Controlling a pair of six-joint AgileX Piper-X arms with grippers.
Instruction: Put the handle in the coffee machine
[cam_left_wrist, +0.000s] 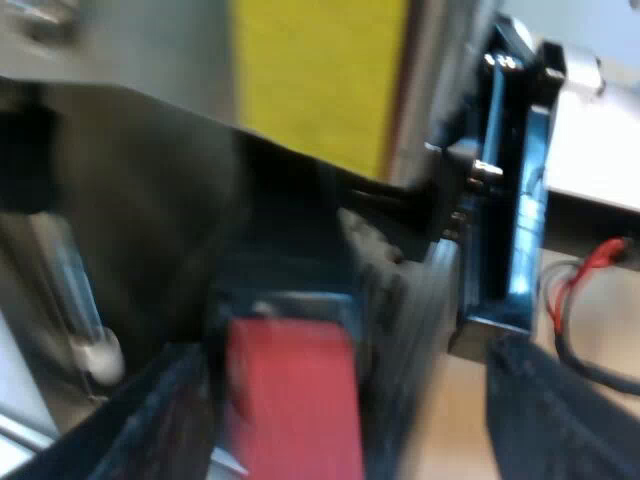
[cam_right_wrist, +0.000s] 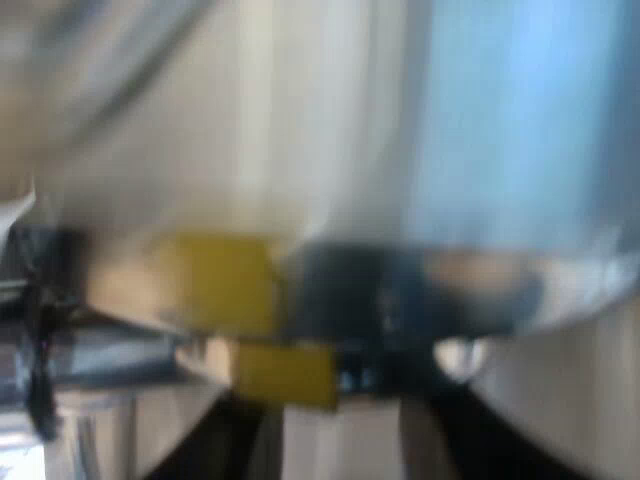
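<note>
My left hand sits at the red end of the handle, close against the espresso machine; I cannot tell its grip.

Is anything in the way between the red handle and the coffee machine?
Nothing I can see. The handle's red end is by the left gripper, right at the machine's front, with nothing between.

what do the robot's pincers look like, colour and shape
The left pincer has two broad, flat fingers, black with a faint bluish sheen. The right pincer also has two black fingers, seen as dark tapering wedges. No markings can be made out on either.
</note>
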